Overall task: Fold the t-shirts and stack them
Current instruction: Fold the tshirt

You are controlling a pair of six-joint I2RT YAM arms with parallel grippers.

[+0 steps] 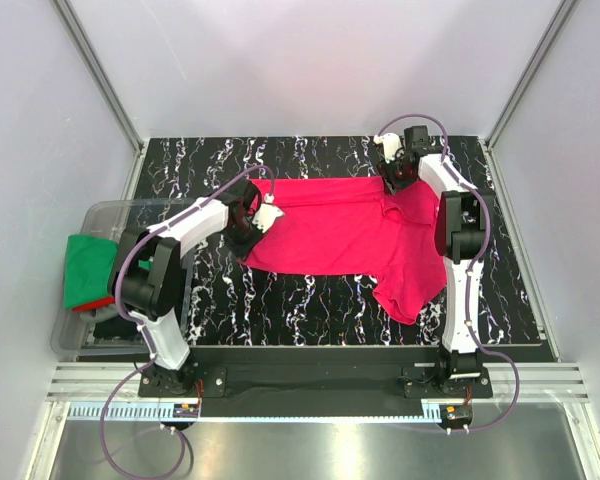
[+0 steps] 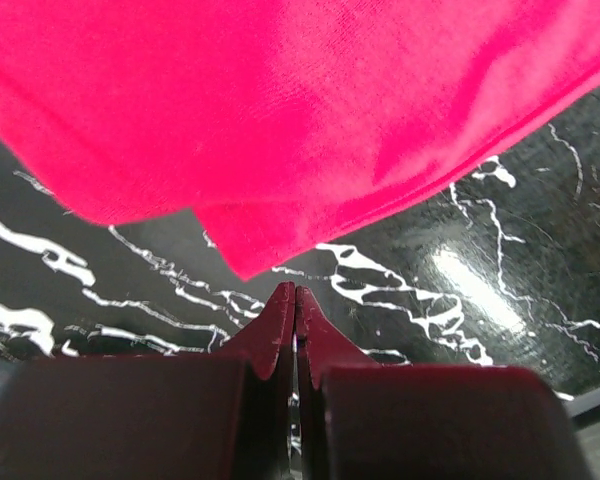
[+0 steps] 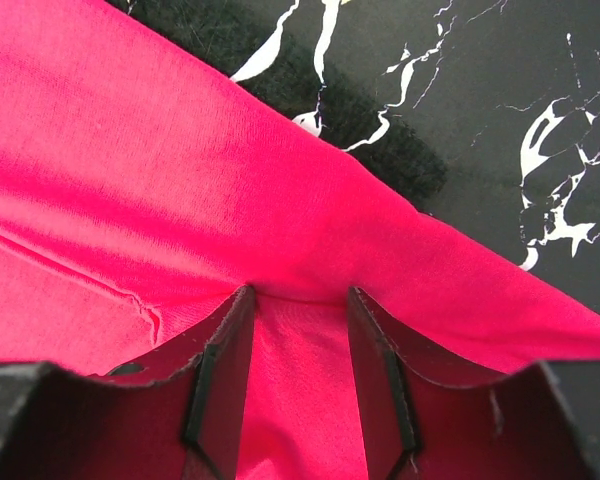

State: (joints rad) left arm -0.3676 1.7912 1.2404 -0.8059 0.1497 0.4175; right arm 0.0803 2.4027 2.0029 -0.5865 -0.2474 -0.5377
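A crimson t-shirt (image 1: 340, 235) lies spread across the black marble table (image 1: 280, 310), one sleeve hanging toward the near right. My left gripper (image 1: 264, 214) sits at the shirt's left edge. In the left wrist view its jaws (image 2: 295, 290) are shut with nothing between them, just short of a cloth corner (image 2: 242, 262). My right gripper (image 1: 395, 180) is at the shirt's far right edge. Its fingers stand apart and press down on the crimson cloth (image 3: 130, 180), which fills the gap between them (image 3: 300, 292). A green t-shirt (image 1: 88, 268), a red one (image 1: 98, 303) and a dark one (image 1: 110, 325) lie in the bin.
A clear plastic bin (image 1: 105, 212) stands at the table's left edge, overhanging it. Grey walls with metal frame rails enclose the table on three sides. Bare marble surface (image 3: 520, 90) shows beyond the shirt's far edge.
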